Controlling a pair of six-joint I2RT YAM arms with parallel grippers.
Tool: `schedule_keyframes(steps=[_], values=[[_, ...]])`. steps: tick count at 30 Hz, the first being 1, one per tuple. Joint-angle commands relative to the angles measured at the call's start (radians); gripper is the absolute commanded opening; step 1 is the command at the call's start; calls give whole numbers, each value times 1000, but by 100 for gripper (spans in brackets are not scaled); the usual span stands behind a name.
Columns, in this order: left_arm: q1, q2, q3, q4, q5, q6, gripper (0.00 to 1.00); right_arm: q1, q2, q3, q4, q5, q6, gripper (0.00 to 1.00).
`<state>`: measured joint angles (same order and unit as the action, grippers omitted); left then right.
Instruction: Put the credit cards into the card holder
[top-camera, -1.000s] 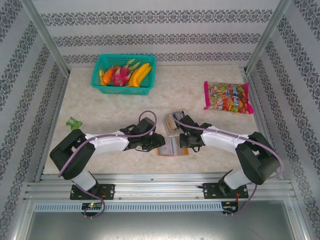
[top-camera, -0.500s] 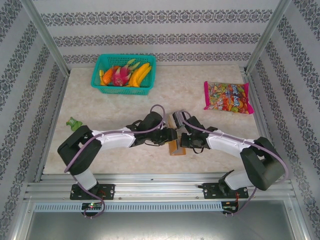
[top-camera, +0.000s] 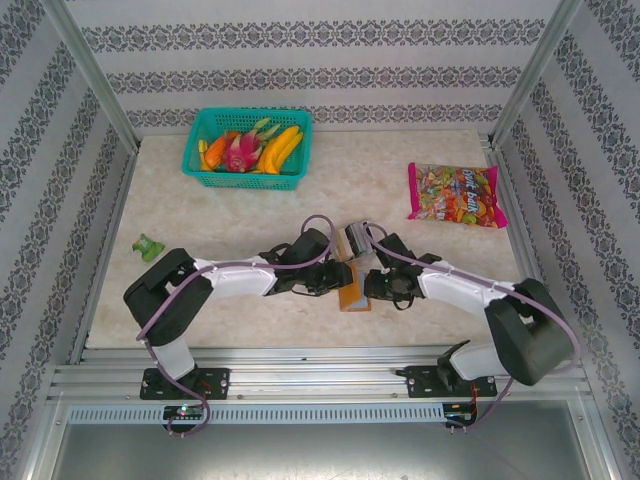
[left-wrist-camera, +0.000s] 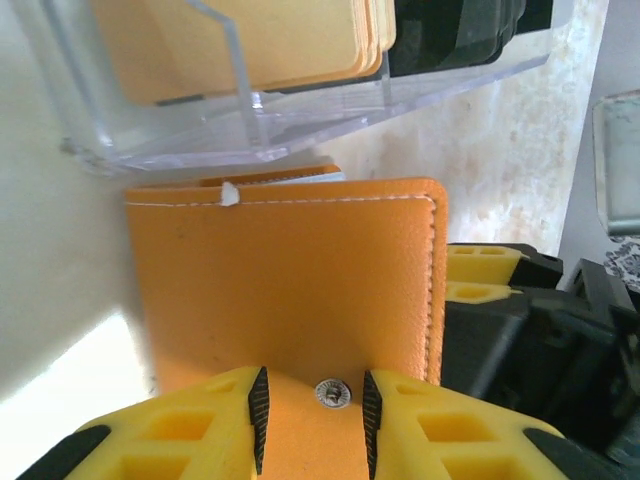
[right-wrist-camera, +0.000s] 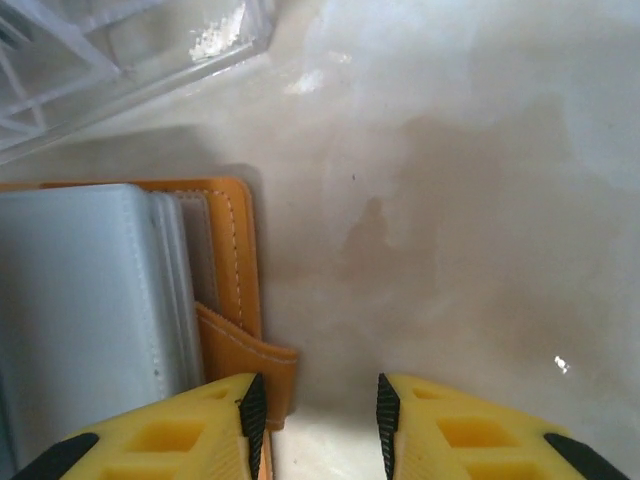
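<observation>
Having just been opened, right gripper (right-wrist-camera: 313, 405) is clear of card holder (left-wrist-camera: 290, 270), grey credit card (right-wrist-camera: 80, 300) apparently seated; left gripper (left-wrist-camera: 315, 400) is part open.

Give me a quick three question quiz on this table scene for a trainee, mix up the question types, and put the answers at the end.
1. True or false: the candy bag lies inside the green basket.
2. In the left wrist view, what sits next to the card holder? A the clear plastic box; B the green basket; C the candy bag.
3. Fill in: in the right wrist view, the credit card lying against the card holder is ___ in colour.
Key: 1 false, it lies on the table, apart from the green basket. 2 A. 3 grey.
</observation>
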<state>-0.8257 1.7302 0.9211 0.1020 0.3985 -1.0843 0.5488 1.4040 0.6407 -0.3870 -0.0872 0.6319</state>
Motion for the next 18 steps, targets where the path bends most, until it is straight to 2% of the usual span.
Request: schedule_keyframes(steps=[1,4,7,11,15,18], values=[[-10,-61,-11,-97,-78,47,35,36,25,42,-54,29,-50,39],[-10,-87,-10,-157,-116,72,38,36,10,33,-28,-2,-72,38],[-8,-116,-11,-210,-158,90,39,38,23,21,60,-152,-77,30],[5,-155,-27,-263,-206,93,40,96,25,11,189,-278,8,23],[25,-177,-31,-325,-238,101,42,167,48,26,261,-330,42,22],[37,-188,-24,-376,-260,120,42,163,48,29,226,-274,44,22]])
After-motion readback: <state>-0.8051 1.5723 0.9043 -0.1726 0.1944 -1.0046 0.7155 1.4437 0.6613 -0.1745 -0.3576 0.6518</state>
